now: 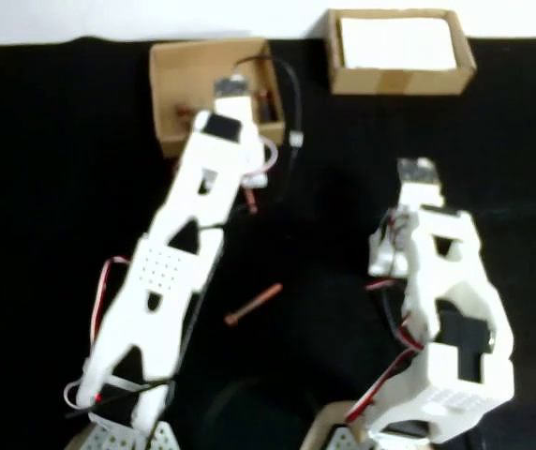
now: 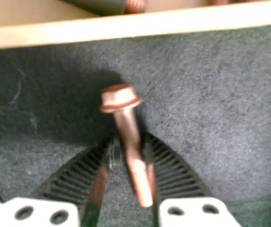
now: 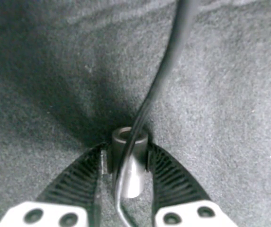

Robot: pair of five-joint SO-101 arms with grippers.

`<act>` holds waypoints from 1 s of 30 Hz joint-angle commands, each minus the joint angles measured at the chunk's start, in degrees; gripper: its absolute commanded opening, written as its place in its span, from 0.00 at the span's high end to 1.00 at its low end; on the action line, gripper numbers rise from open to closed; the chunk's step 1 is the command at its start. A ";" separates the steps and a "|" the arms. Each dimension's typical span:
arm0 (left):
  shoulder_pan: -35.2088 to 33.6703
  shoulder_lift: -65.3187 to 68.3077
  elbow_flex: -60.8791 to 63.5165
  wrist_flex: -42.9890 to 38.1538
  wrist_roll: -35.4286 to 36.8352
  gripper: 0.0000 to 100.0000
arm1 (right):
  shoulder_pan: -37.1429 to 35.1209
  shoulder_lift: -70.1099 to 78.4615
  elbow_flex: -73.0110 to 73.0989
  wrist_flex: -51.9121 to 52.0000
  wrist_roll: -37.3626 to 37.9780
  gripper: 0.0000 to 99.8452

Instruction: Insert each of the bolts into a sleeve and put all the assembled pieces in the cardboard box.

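The black table (image 1: 43, 234) carries two arms, and we take the one at frame left as ours on the left, since its wrist view shows the box wall close by. The cardboard box (image 1: 170, 70) sits upper left of centre in the high view, with pieces already lying in it. A second box (image 1: 399, 80) stands at upper right.

The left gripper (image 2: 128, 144) is closing on a bolt (image 2: 121, 97), its fingers around the shank with the head pointing away from the claw, just outside the box. The right gripper (image 3: 126, 151), well apart at mid-right, clamps a dark sleeve (image 3: 122, 146), its bore facing away from the claw, with a cable (image 3: 173, 47) hanging across it. A loose bolt (image 1: 254, 305) lies at lower centre.

To mate them well, we judge the shank tip must meet the bore on one line. Because the head leads, the left wrist probably needs turning first. We should also steer clear of the cable.
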 commanded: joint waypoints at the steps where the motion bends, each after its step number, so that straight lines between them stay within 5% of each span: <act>1: -0.84 -0.84 -1.71 -0.18 -0.44 0.98 | 0.57 -0.22 0.04 -2.86 -0.35 0.99; 8: 2.59 -6.99 -20.44 9.93 -11.69 0.99 | -3.12 -11.30 -0.04 6.37 -0.53 0.99; 19: 11.38 -38.37 -17.89 11.25 -18.11 0.99 | -12.53 -56.66 1.71 23.25 -0.35 0.99; 24: 16.31 -55.96 -10.86 11.25 -18.11 0.99 | -15.52 -74.68 12.18 25.27 -0.62 0.99; 30: 17.10 -80.66 14.90 11.16 -18.20 0.99 | -21.58 -98.42 29.67 24.75 -0.62 0.99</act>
